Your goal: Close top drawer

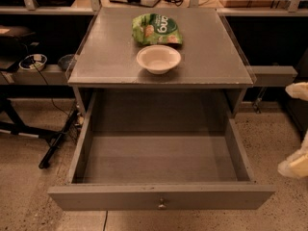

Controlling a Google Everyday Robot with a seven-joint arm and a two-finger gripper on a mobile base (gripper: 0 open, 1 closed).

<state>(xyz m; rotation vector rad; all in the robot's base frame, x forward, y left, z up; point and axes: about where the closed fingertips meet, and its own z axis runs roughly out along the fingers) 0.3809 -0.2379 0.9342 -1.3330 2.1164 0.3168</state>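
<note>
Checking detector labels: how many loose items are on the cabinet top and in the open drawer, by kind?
White bowl: 1
Green snack bag: 1
Inside top drawer: 0
Total: 2
Gripper at right edge, apart from the drawer.
</note>
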